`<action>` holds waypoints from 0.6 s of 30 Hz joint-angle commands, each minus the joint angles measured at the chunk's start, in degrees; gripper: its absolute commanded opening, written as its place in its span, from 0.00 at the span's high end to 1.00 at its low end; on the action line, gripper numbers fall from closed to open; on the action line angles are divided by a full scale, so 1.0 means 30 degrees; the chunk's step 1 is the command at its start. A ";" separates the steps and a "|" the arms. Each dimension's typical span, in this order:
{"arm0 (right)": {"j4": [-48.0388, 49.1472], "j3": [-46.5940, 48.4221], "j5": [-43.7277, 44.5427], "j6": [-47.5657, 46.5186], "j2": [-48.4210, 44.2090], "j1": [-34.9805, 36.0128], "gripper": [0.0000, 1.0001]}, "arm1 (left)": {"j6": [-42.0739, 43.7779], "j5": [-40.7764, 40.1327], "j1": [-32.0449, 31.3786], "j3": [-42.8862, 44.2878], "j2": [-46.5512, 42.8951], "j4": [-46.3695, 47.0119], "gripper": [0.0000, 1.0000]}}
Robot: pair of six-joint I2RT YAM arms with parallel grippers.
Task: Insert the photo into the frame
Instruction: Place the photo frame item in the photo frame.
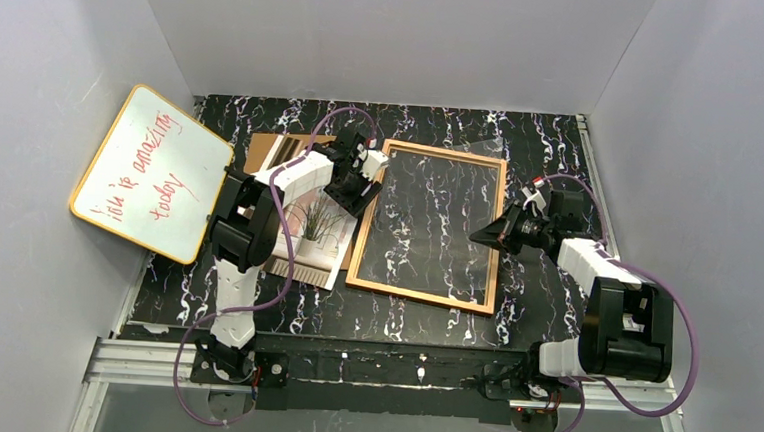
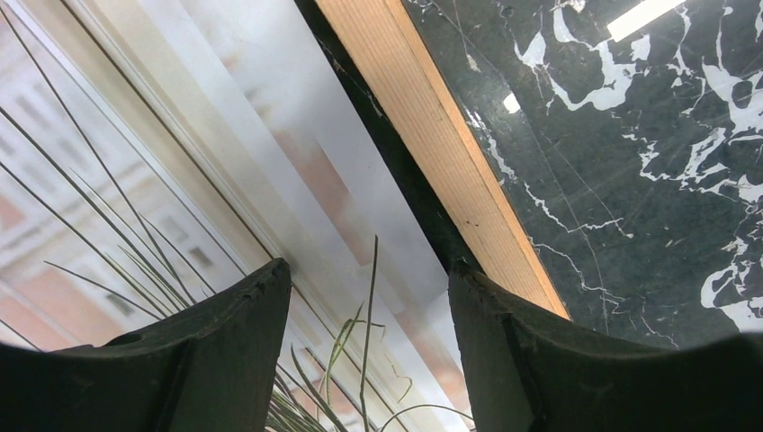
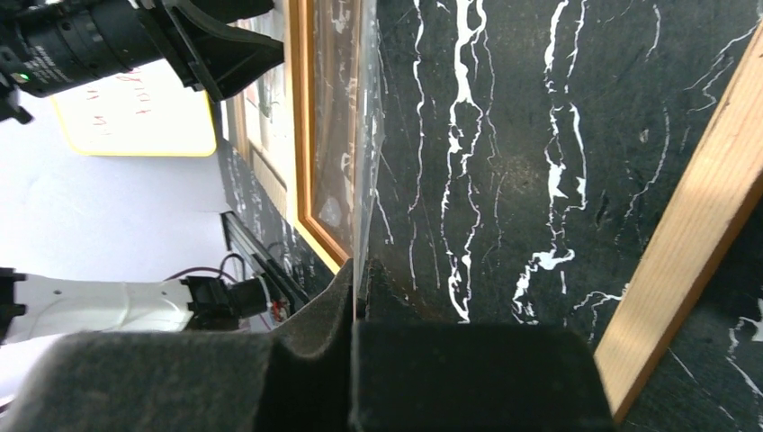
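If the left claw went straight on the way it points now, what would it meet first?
Most likely the photo: the open left claw points down at it, just beside the frame. Depth is unclear.

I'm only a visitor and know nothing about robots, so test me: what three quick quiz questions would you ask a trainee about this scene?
1. Fill in: the left hand is open right above the ____.
2. Which is shut on the clear sheet? A) left hand B) right hand
3. True or false: the photo already lies inside the frame.
Key: 1 photo; 2 B; 3 false.
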 commanded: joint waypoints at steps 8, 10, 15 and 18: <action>0.6667 -0.1011 -0.3709 0.4763 -0.0879 -0.0051 0.99 | -0.0050 0.0672 -0.0408 -0.0598 0.0514 -0.0620 0.37; 0.7554 -0.1177 -0.4043 0.5509 -0.0984 -0.0051 0.99 | -0.0050 0.0672 -0.0408 -0.0557 0.0514 -0.0618 0.37; 0.8012 -0.1304 -0.4391 0.5592 -0.1172 -0.0051 0.99 | -0.0077 0.0771 -0.0408 -0.0492 0.0513 -0.0620 0.37; 0.7943 -0.1326 -0.4467 0.5359 -0.1261 -0.0022 0.99 | -0.0139 0.0824 -0.0408 -0.0437 0.0515 -0.0611 0.37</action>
